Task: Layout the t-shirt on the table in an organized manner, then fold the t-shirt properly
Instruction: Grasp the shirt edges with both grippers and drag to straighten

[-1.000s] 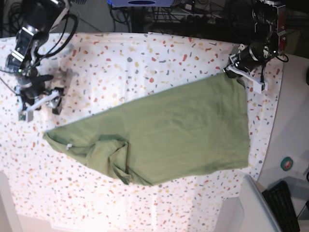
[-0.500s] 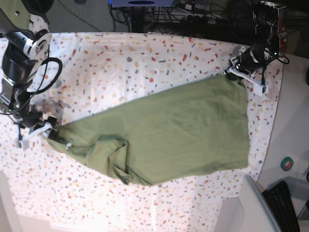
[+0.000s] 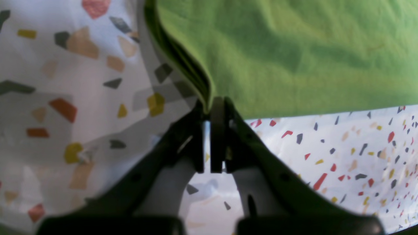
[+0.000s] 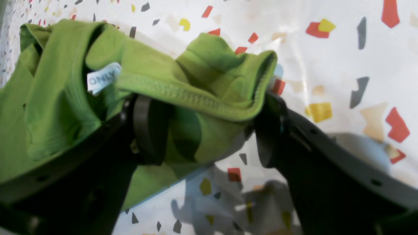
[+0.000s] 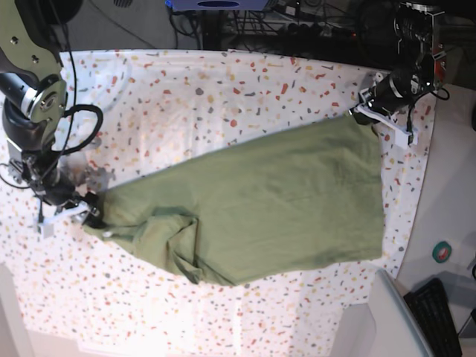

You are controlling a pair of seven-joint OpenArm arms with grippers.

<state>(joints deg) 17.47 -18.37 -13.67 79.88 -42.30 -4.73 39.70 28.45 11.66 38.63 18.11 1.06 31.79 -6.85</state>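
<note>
The olive-green t-shirt (image 5: 260,208) lies spread diagonally on the speckled table (image 5: 223,89), bunched at its lower left. My left gripper (image 5: 366,111) is at the shirt's far right corner. In the left wrist view it (image 3: 209,112) is shut on the shirt's edge (image 3: 294,55), which lifts slightly off the table (image 3: 65,81). My right gripper (image 5: 71,210) is at the shirt's left tip. In the right wrist view it (image 4: 209,130) is open, with its jaws on either side of a fold of the shirt (image 4: 58,107) near the white collar tag (image 4: 103,76).
A plain white surface (image 5: 446,193) borders the table on the right, with a small round object (image 5: 442,251) on it. A grey bin (image 5: 387,320) and a keyboard (image 5: 439,316) are at the lower right. Cables and equipment (image 5: 297,22) line the back edge.
My right arm has come down from the upper left to the shirt's left tip, and that tip has shifted slightly right. My left gripper has hardly moved at the far right corner.
</note>
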